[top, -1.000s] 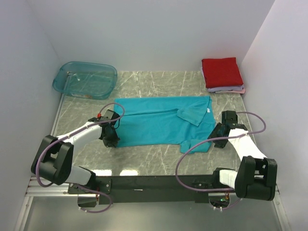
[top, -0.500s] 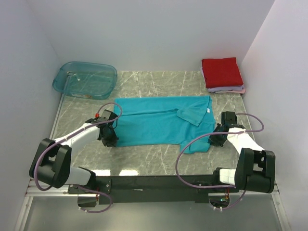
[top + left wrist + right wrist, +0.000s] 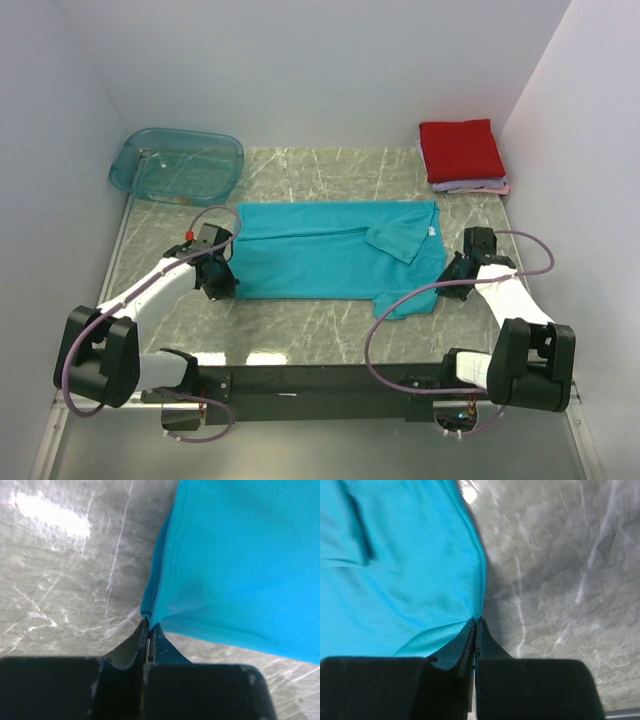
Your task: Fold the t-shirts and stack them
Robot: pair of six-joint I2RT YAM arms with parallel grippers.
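A teal t-shirt [image 3: 330, 250] lies spread across the middle of the marble table, one sleeve folded over its top right. My left gripper [image 3: 222, 283] is shut on the shirt's near left corner; the left wrist view shows the teal cloth [image 3: 235, 565] pinched between the black fingertips [image 3: 148, 625]. On the other side my right gripper [image 3: 448, 277] is shut on the shirt's near right edge, with the teal cloth [image 3: 405, 565] caught at the tips [image 3: 477, 620]. At the back right corner a folded red t-shirt [image 3: 460, 148] rests on a folded pale lilac one [image 3: 475, 186].
A see-through teal plastic tub [image 3: 177, 166] stands at the back left. White walls close in the table on three sides. Purple cables loop off both arms, and the right one hangs over the table's front edge [image 3: 390, 340].
My right gripper has closed on the shirt's near right edge. The left arm has drawn the near left corner out to the left, pulling the cloth flatter.
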